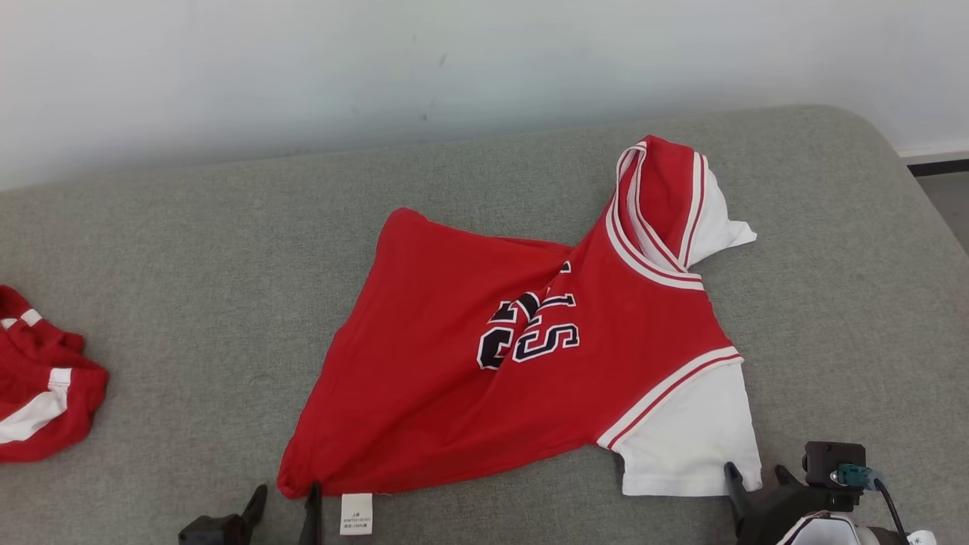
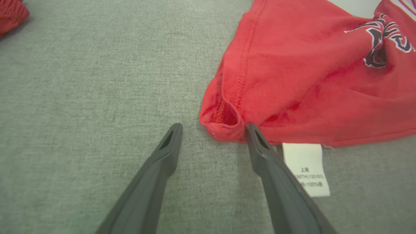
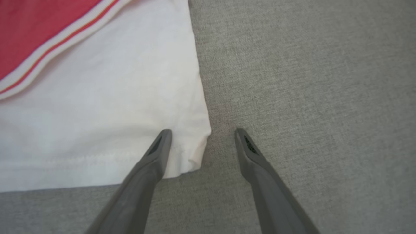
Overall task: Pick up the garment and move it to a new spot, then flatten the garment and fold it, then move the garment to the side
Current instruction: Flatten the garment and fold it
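Red jersey (image 1: 492, 363) lying rumpled; left gripper (image 2: 213, 128) straddling hem corner (image 2: 224, 128), right gripper (image 3: 203, 131) straddling white sleeve corner (image 3: 195, 152), both gaping empty; needing deeper bite before closing.

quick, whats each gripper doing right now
left gripper: open, holding nothing, at the shirt hem
right gripper: open, holding nothing, at the white sleeve

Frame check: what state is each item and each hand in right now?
Jersey, rumpled, unfolded, not held.
Label, exposed, lying flat.
Left hand, open, at hem corner.
Right hand, open, at white sleeve corner.
Other garment, bunched, untouched.
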